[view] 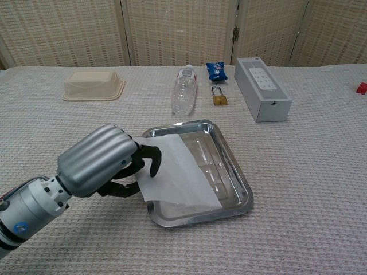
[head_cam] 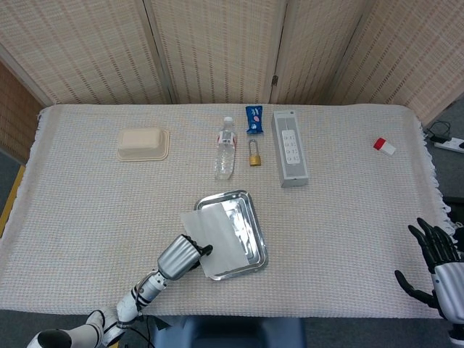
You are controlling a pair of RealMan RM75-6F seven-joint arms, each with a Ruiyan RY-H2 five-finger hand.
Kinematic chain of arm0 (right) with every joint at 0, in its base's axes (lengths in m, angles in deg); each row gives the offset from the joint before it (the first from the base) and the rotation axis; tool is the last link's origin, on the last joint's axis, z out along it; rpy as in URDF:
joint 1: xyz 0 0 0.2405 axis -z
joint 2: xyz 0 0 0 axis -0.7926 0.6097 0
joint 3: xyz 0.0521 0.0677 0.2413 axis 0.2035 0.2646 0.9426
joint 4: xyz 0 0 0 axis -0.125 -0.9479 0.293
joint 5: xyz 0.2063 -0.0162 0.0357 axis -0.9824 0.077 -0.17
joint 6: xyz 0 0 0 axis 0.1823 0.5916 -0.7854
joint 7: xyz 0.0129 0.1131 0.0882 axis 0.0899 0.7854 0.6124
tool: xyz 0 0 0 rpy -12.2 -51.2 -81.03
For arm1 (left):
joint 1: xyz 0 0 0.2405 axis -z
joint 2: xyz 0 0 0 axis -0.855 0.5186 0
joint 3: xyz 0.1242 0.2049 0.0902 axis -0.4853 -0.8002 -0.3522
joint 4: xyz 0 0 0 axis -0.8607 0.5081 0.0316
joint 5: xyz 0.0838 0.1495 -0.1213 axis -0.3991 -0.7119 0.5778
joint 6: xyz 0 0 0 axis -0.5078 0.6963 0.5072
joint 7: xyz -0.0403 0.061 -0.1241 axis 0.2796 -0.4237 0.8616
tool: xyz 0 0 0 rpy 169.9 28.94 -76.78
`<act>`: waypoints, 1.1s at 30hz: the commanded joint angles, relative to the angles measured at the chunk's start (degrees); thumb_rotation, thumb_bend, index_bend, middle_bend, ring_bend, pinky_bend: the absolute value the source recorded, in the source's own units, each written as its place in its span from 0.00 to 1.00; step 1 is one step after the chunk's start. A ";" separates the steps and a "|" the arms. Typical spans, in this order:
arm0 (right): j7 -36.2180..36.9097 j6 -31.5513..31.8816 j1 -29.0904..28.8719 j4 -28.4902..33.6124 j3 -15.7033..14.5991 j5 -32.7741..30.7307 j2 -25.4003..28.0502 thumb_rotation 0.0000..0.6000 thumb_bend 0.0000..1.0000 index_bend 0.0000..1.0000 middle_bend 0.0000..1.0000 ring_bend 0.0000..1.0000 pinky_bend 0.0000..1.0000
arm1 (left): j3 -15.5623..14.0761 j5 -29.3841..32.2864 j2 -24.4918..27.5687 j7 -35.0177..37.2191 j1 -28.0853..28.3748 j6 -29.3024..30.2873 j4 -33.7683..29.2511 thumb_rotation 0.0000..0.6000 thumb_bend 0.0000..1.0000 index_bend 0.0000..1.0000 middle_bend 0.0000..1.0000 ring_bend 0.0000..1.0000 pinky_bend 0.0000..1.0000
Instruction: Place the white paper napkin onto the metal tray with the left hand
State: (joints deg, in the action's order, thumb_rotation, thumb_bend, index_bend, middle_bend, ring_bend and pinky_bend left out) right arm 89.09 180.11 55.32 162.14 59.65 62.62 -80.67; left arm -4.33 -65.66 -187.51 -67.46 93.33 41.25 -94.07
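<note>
My left hand (head_cam: 181, 254) (view: 105, 159) pinches the near left edge of the white paper napkin (head_cam: 214, 235) (view: 179, 175). The napkin hangs flat over the left half of the metal tray (head_cam: 246, 221) (view: 225, 163), which lies at the middle front of the table. The tray's right half stays uncovered and shiny. My right hand (head_cam: 438, 254) hovers off the table's front right corner, fingers spread, holding nothing; the chest view does not show it.
Behind the tray lie a clear water bottle (head_cam: 226, 148) (view: 184, 90), a brass padlock (head_cam: 254, 154), a blue snack packet (head_cam: 254, 119) and a grey box (head_cam: 289, 148) (view: 261, 87). A beige lidded container (head_cam: 143, 143) sits at the back left, a small red-and-white object (head_cam: 383, 146) far right.
</note>
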 commanded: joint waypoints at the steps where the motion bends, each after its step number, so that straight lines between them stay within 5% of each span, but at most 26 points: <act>1: 0.58 0.16 0.05 0.14 -0.19 0.37 0.33 1.00 0.37 0.00 0.00 0.00 0.00 | 0.45 -0.58 -0.50 -2.33 1.42 -1.73 -1.81 1.00 0.62 0.59 1.00 1.00 1.00; 21: 0.35 -1.21 -0.39 0.06 -0.40 0.51 0.19 1.00 0.37 0.00 0.00 0.00 0.00 | 3.88 1.50 -2.27 4.16 3.75 -3.04 5.47 1.00 0.61 0.55 1.00 1.00 1.00; 33: 1.28 -0.28 -0.16 -0.05 -0.40 1.04 0.52 1.00 0.37 0.00 0.00 0.00 0.00 | 3.84 1.98 -0.68 -2.35 3.99 -5.73 -1.84 1.00 0.22 0.36 1.00 1.00 1.00</act>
State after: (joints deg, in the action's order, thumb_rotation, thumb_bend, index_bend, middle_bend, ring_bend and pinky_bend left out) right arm 90.34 179.81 55.14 162.09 59.28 63.62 -80.18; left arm -0.52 -63.60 -188.79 -68.39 97.15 35.91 -94.49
